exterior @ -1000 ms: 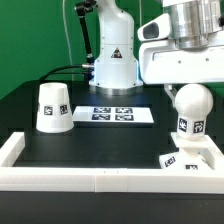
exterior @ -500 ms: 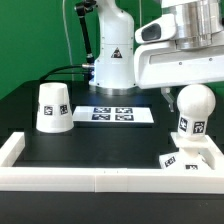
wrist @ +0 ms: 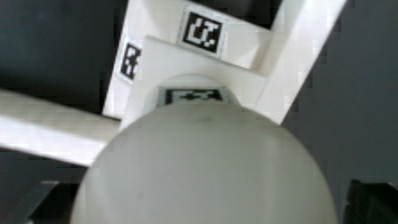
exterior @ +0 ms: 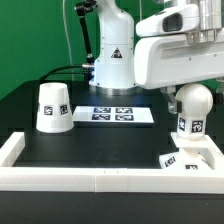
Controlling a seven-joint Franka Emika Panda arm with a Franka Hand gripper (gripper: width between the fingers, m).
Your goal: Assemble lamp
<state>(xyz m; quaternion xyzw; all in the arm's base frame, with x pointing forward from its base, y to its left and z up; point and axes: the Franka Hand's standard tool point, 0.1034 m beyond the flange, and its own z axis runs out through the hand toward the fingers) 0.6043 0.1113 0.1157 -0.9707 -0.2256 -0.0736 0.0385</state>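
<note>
The white round bulb (exterior: 191, 108) stands upright on the flat square base (exterior: 192, 158) at the exterior view's right. My gripper (exterior: 186, 91) is down around the bulb's sides, open, with one dark finger (exterior: 170, 97) showing beside it. In the wrist view the bulb (wrist: 205, 160) fills the frame, with dark fingers (wrist: 32, 205) at its two sides, and the tagged base (wrist: 267, 45) lies beneath it. The cone shade (exterior: 52, 107) stands alone, narrow end up, at the exterior view's left.
The marker board (exterior: 120, 115) lies at mid table in front of the arm's pedestal (exterior: 113, 65). A white frame rail (exterior: 100, 180) runs along the front edge and up the left side (exterior: 12, 148); it also crosses the wrist view (wrist: 45, 120).
My gripper and hand have shifted slightly level at the bulb's sides. The bulb, base and shade have stayed put.
</note>
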